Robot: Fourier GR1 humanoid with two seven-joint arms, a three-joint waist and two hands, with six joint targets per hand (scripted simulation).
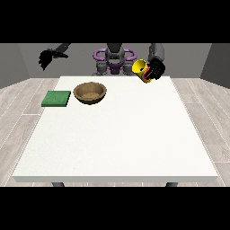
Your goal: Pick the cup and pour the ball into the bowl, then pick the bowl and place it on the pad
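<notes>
A yellow cup (139,68) with red on its outside hangs above the table's far right part, tilted with its mouth turned toward the view's left. The hand at the view's right (155,69) has its fingers curled round the cup. No ball shows in this view. A brown bowl (90,92) stands upright on the table at the far left-centre, well to the left of the cup. A flat green pad (56,98) lies just left of the bowl, at the table's left edge. The hand at the view's left (46,59) is raised off the table, beyond its far left corner, holding nothing.
The large white table (117,139) fills the middle of the view, on a grey wood floor. The robot's torso (114,60) stands behind the table's far edge.
</notes>
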